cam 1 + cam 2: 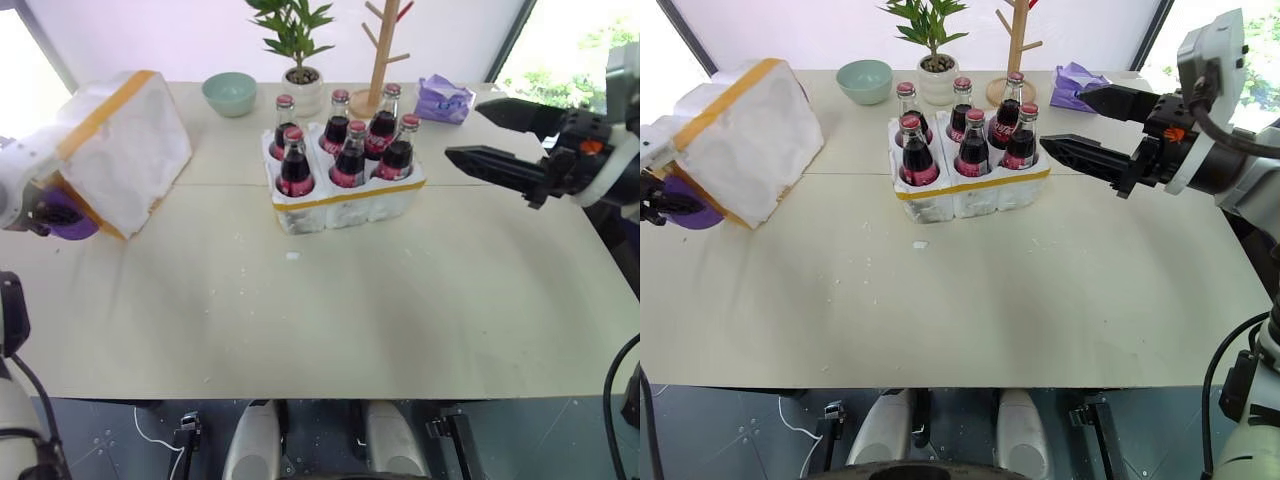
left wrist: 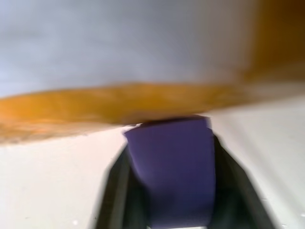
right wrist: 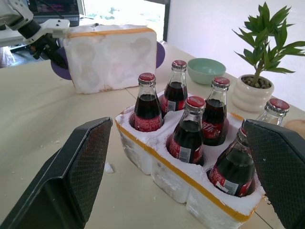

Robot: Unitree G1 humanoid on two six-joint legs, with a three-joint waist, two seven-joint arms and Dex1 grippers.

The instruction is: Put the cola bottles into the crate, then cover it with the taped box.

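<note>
All six cola bottles point(image 1: 340, 150) sit in the crate point(image 1: 345, 205). The left gripper point(image 1: 665, 205) pinches the taped box point(image 1: 125, 150) near the table's point(image 1: 400, 310) left edge; lifting seems next. The right gripper point(image 1: 490, 135) hangs wide, empty.

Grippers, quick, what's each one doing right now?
Left gripper: shut, at the taped box's lower edge beside a purple disc; hold unclear.
Right gripper: open, empty, near the crate.
</note>
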